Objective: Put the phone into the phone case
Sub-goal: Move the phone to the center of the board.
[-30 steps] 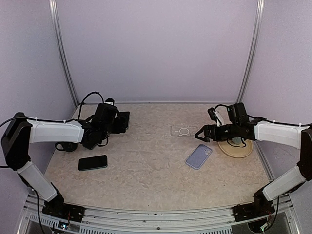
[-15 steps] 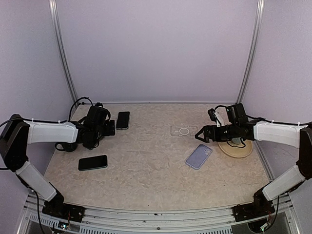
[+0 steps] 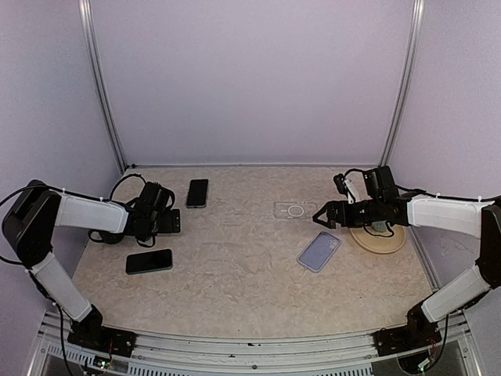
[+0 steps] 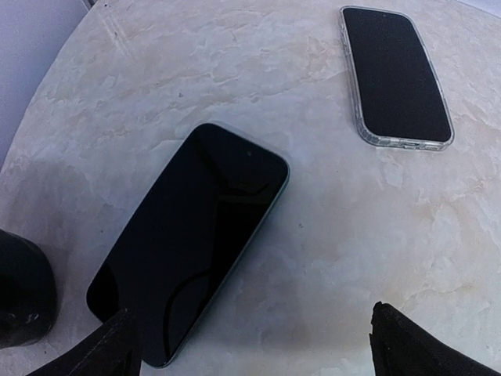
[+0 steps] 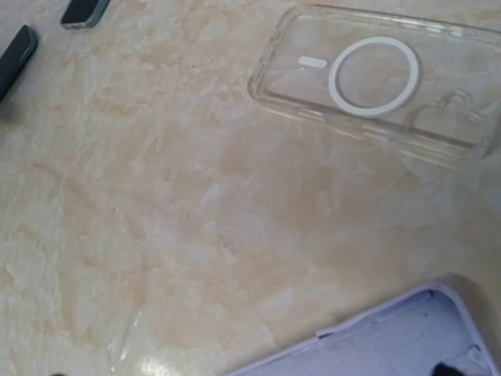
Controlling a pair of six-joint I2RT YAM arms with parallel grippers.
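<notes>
Left claw (image 3: 174,221) held wide open, empty, near flat black phone (image 3: 149,261), right claw (image 3: 321,215) likewise, near edge of lilac case (image 3: 318,251), pale surface (image 3: 235,258) between.

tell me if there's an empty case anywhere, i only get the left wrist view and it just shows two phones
observer: Yes, a lilac case lies flat over on the right, near a round wooden disc.
operator: any other case
observer: A clear case with a white ring on it lies empty just behind the lilac one.
operator: wheres the right hand
observer: The right hand is open between those two cases, holding nothing.
</notes>
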